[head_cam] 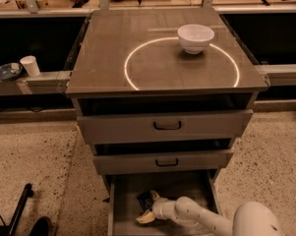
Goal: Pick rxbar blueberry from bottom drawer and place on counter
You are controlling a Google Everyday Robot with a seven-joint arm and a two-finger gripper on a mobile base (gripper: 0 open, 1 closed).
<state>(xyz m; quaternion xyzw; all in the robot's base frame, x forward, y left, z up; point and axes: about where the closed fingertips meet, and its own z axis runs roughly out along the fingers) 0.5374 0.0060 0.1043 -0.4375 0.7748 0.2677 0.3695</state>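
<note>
The bottom drawer (119,215) is pulled open below two wider drawers with black handles. The rxbar blueberry (144,200), a small dark wrapper, lies on the drawer floor near the back left. My gripper (148,208) reaches into the drawer from the lower right and is open. Its upper fingertip (154,196) is right beside the bar, and the lower one (144,219) is nearer the front. The bar sits at the upper finger, and contact is unclear. The counter (108,68) with its bright circle is above.
A white bowl (195,37) stands on the counter at the circle's far right. A long bench on the left holds a white cup (30,66) and a plate (7,72). A black object (20,208) lies on the speckled floor at lower left.
</note>
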